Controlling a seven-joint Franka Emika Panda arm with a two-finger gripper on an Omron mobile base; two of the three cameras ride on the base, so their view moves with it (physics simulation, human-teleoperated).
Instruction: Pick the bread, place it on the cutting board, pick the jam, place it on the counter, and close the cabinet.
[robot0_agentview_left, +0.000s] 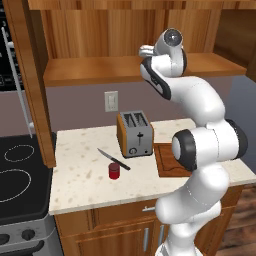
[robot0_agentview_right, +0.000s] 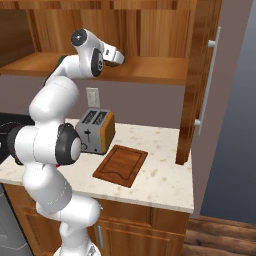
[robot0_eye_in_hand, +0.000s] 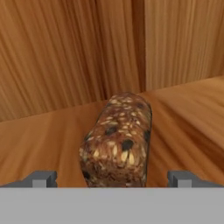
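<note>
The bread (robot0_eye_in_hand: 118, 140), a brown seeded loaf chunk, lies on the wooden shelf inside the open cabinet (robot0_agentview_left: 120, 67). My gripper (robot0_eye_in_hand: 111, 179) is open, a fingertip on either side of the bread's near end, not closed on it. In the base views my hand (robot0_agentview_right: 114, 56) reaches into the cabinet at shelf height. The red jam (robot0_agentview_left: 114, 170) jar stands on the speckled counter (robot0_agentview_left: 80, 170), in front of the toaster. To the toaster's right the reddish cutting board (robot0_agentview_right: 120, 165) lies bare on the counter.
A toaster (robot0_agentview_left: 135, 134) stands mid-counter with a black-handled knife (robot0_agentview_left: 112, 159) lying beside it near the jam. The cabinet doors (robot0_agentview_right: 200, 80) hang open at both ends of the counter. A black stovetop (robot0_agentview_left: 17, 175) adjoins the counter's left end.
</note>
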